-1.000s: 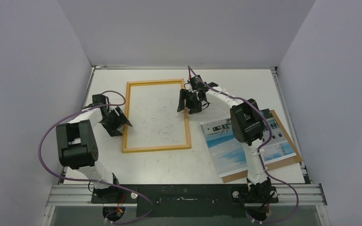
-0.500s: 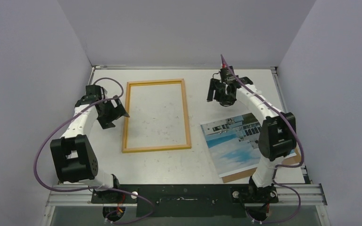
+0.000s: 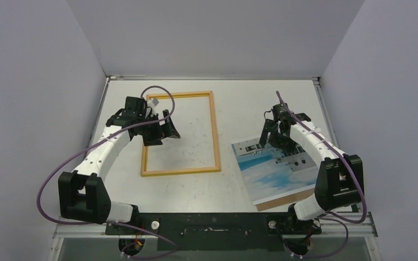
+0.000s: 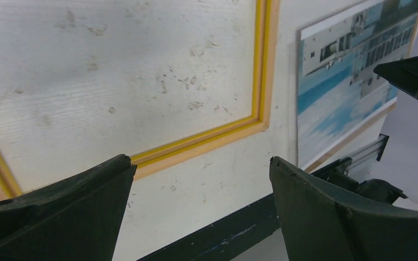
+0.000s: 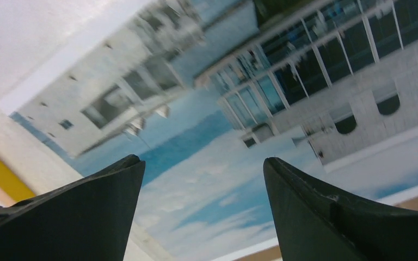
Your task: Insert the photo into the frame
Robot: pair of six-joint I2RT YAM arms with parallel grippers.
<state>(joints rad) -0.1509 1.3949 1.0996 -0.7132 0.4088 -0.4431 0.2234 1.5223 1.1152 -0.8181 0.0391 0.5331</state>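
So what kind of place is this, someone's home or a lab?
Most likely a robot test cell in a lab: plain walls box in a white table, the left arm and right arm are bolted to a metal rail, and only the frame and photo lie out.

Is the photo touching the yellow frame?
Apart. The top external view shows a strip of bare table between the frame and the photo; the left wrist view shows that gap too.
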